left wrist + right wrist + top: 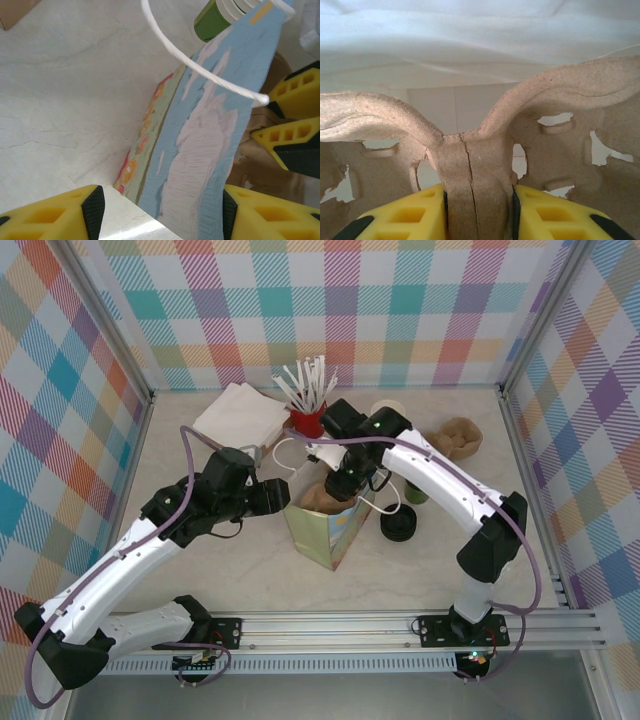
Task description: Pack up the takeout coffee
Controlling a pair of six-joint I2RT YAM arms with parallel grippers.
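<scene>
Takeout coffee (415, 495) stands unpacked just right of the paper bag (325, 530). Right gripper (479, 200) pinches the pulp carrier (470, 165) at the bag's mouth, while the left gripper (159, 212) straddles the bag wall, jaws apart. Seating the carrier flat inside likely comes next.

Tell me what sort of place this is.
Probably a robot test cell staged as a coffee takeout counter: plaid backdrop walls, a printed paper bag, a red cup of stirrers, napkins and a pulp cup carrier.

White arm shells (120, 565), black joints (225, 475), purple cables (188, 455), yellow black-tipped jaws.
</scene>
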